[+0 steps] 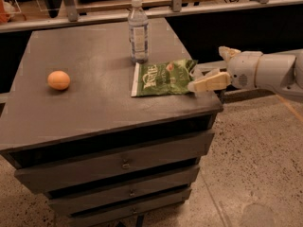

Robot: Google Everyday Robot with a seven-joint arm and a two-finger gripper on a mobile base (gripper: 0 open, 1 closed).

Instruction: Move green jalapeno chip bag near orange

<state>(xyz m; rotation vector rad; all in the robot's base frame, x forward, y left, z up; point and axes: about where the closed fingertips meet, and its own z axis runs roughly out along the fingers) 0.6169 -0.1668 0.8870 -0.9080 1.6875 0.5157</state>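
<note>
The green jalapeno chip bag (pixel 164 77) lies flat on the grey cabinet top (pixel 94 103), near its right edge, white strip to the left. The orange (pixel 58 80) sits on the left side of the top, far from the bag. My gripper (pixel 206 68) reaches in from the right, just off the bag's right end. Its fingers are spread apart: one cream finger (pixel 208 82) lies by the bag's lower right corner, the other (pixel 227 53) is farther back. It holds nothing.
A clear water bottle (pixel 138 30) stands upright just behind the bag's left end. The cabinet has several drawers (pixel 123 162) below. A railing (pixel 142 6) runs behind the cabinet. Speckled floor (pixel 255 174) lies to the right.
</note>
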